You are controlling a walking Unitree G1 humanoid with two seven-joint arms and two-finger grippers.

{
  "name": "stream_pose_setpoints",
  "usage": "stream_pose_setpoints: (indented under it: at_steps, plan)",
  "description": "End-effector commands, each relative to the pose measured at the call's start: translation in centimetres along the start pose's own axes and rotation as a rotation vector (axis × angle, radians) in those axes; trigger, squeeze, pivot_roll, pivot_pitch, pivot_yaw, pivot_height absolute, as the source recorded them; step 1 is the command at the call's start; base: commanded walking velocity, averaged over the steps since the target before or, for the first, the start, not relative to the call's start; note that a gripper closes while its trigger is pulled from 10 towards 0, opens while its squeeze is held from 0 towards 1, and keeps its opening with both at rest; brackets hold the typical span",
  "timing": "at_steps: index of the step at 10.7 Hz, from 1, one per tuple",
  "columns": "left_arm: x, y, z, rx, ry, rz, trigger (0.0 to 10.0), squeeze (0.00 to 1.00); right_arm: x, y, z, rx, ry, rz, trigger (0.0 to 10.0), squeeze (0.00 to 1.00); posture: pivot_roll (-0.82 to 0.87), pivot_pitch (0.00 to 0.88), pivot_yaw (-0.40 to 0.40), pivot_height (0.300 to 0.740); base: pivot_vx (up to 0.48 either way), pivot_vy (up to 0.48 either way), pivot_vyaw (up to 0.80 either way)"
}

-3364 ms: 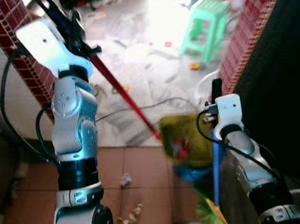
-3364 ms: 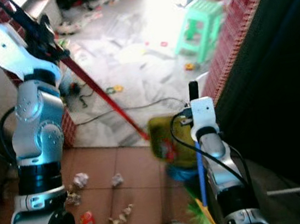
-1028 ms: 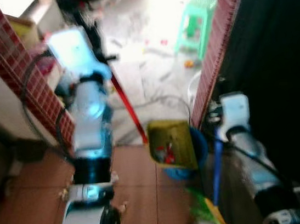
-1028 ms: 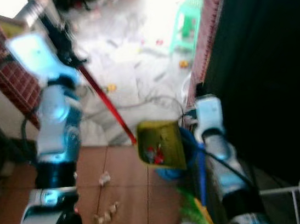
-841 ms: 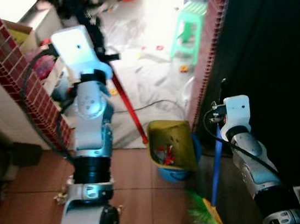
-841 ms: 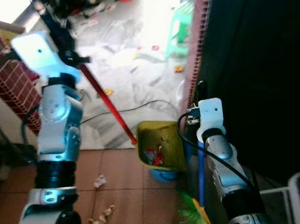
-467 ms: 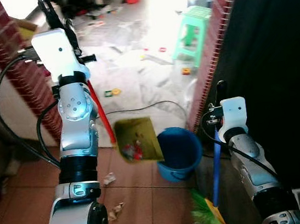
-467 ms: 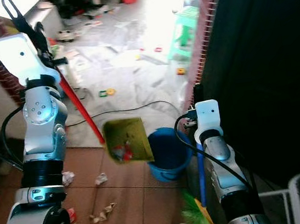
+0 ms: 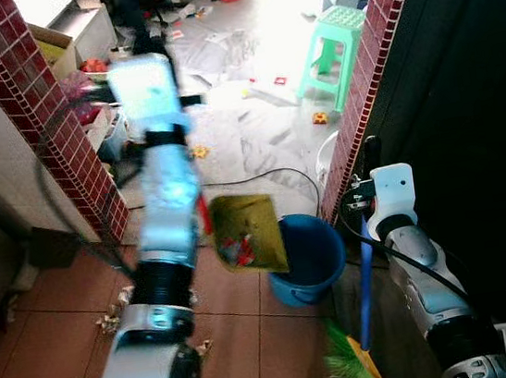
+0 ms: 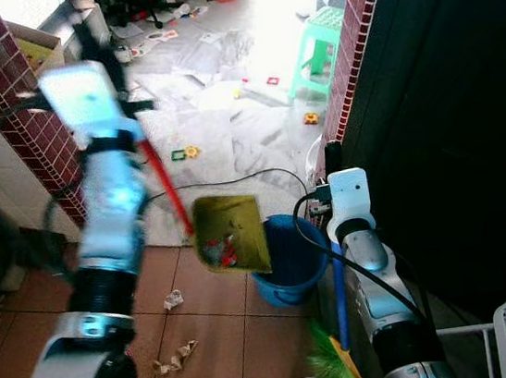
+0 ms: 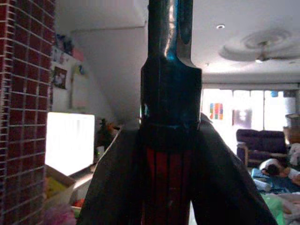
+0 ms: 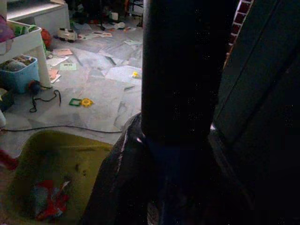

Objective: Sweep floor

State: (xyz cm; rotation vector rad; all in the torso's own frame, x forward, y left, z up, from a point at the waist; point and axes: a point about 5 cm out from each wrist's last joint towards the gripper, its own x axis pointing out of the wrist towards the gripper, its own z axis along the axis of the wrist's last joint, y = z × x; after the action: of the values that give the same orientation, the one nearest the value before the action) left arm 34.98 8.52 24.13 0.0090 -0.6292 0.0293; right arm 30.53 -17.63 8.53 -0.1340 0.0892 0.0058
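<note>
Two grips at work: left gripper (image 10: 107, 73) clamping the red-handled dustpan (image 10: 230, 233), tilting it beside the blue bucket (image 10: 288, 261) for emptying, right gripper (image 10: 332, 165) clasping the broom (image 10: 340, 301) upright just beside that bucket.

Dustpan (image 10: 231, 233): olive-yellow, red scraps inside, red handle (image 10: 165, 189). Bucket (image 10: 290, 260) beside it: blue. Broom (image 10: 340, 301) under right gripper (image 10: 332, 154): blue stick, green-yellow bristles. Stool (image 10: 316, 45): mint green. Brick pillar (image 10: 8, 100): dark red, pale grout. Floor tiles (image 10: 225, 328): terracotta.
</note>
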Motion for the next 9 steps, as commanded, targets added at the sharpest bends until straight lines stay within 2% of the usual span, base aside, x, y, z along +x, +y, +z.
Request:
stream_pose_setpoints:
  at_steps: [1, 2, 3, 4, 5, 7, 8, 9]
  plan:
    - [0.4, -1.5, 1.4, -0.007, -0.089, -0.047, 10.0, 0.0, 0.0, -0.3, 0.6, -0.012, -0.023, -0.012, 10.0, 0.0, -0.12, 0.03, -0.007, 0.74, 0.0, 0.0, 0.0]
    - [0.3, -2.4, 1.4, -0.025, -0.091, -0.071, 10.0, 0.0, 0.0, -0.3, 0.6, -0.012, -0.023, -0.015, 10.0, 0.0, -0.12, 0.031, -0.007, 0.74, 0.0, 0.0, 0.0]
    - [-0.4, -5.0, 1.8, -0.049, -0.122, -0.182, 10.0, 0.0, 0.1, -0.3, 0.7, -0.012, -0.029, -0.019, 10.0, 0.0, -0.11, 0.032, -0.004, 0.74, 0.0, 0.0, 0.0]
    - [-1.0, -6.4, 2.1, -0.069, -0.146, -0.258, 10.0, 0.0, 0.2, -0.2, 0.8, -0.011, -0.03, -0.02, 10.0, 0.0, -0.11, 0.03, -0.002, 0.74, 0.0, 0.0, 0.0]
    - [-2.4, -8.8, 2.2, -0.121, -0.161, -0.42, 10.0, 0.0, 0.3, -0.1, 0.8, -0.01, -0.033, -0.021, 10.0, 0.0, -0.11, 0.029, 0.0, 0.74, 0.0, 0.0, 0.0]
    - [-5.2, -11.9, 2.1, -0.14, -0.192, -0.704, 10.0, 0.0, 0.4, 0.0, 0.9, -0.007, -0.035, -0.023, 10.0, 0.0, -0.11, 0.028, -0.001, 0.74, 0.0, 0.0, 0.0]
    - [-7.1, -13.2, 2.4, -0.145, -0.228, -0.892, 10.0, 0.0, 0.5, 0.0, 1.0, -0.006, -0.037, -0.02, 10.0, 0.0, -0.11, 0.026, -0.001, 0.74, 0.0, 0.0, 0.0]
    - [-7.5, -13.7, 2.6, -0.192, -0.202, -0.937, 10.0, 0.0, 0.6, 0.1, 1.0, -0.005, -0.039, -0.019, 10.0, 0.0, -0.11, 0.026, 0.0, 0.74, 0.0, 0.0, 0.0]
